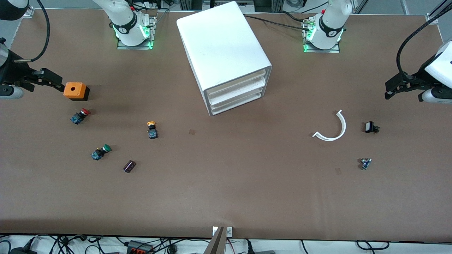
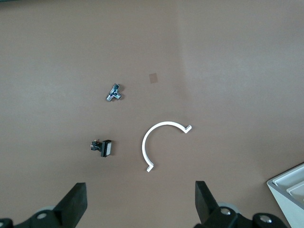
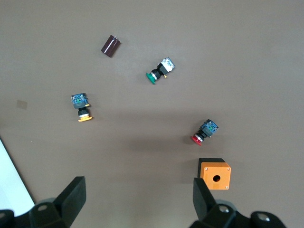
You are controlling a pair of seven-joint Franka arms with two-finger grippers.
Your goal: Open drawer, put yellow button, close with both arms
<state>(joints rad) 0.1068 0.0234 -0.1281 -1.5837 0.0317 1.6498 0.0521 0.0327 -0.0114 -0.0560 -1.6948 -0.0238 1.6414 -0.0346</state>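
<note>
Yellow button (image 1: 152, 129) lies loose on the bench (image 1: 226, 197), toward the right arm's end, nearer the front camera than the white drawer cabinet (image 1: 226, 58). Around it you have the red-capped button (image 1: 79, 116), the green-capped button (image 1: 100, 152) and a small dark block (image 1: 129, 166), with an orange box (image 1: 75, 90) close to the right tool (image 1: 46, 78).

As far as you can judge, nothing is done yet: all three drawers sit flush, and the button is untouched. You still have to open a drawer, put the button in, and close it.

Right tool hovers over the bench edge by the orange box, fingers spread wide, holding nothing. Left tool (image 1: 397, 86) hangs over its own end, equally wide and empty, above a white curved strip (image 1: 333, 128).
</note>
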